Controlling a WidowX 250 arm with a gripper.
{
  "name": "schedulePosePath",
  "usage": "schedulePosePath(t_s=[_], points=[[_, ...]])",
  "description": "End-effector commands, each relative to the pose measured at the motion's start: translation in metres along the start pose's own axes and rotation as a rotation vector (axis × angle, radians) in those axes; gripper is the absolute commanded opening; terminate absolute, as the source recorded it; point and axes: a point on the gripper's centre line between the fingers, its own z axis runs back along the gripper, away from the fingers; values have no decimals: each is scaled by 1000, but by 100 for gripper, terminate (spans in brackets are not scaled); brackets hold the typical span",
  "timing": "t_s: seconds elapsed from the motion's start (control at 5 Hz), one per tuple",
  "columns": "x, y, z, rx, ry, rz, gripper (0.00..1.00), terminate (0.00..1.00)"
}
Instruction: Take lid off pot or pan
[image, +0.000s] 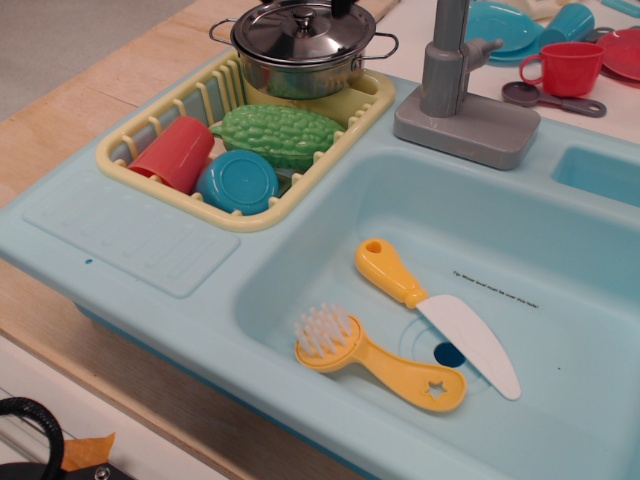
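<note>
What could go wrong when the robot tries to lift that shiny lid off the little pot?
The lid has only a small knob, so a grip could slip. The pot sits perched at the far end of the yellow rack and might tip or lift along. The gripper barely shows at the top edge.

lid (303, 31): shiny, round, slightly domed steel, small knob at centre; seated flat and closed on pot. pot (300, 70): small steel, straight-sided, two thin wire loop handles; standing upright at far end of yellow rack (165, 187).
</note>
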Motion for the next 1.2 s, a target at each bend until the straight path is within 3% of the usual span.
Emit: schedulePosePath(t_s=[0.0,0.6,0.8,1.0], points=[[-1,5,10,-2,-24,17,100,0],[-3,9,3,-9,-2,43,100,0],[0,8,1,-13,0,44,0,0],[1,7,-2,-19,4,43,0,0]])
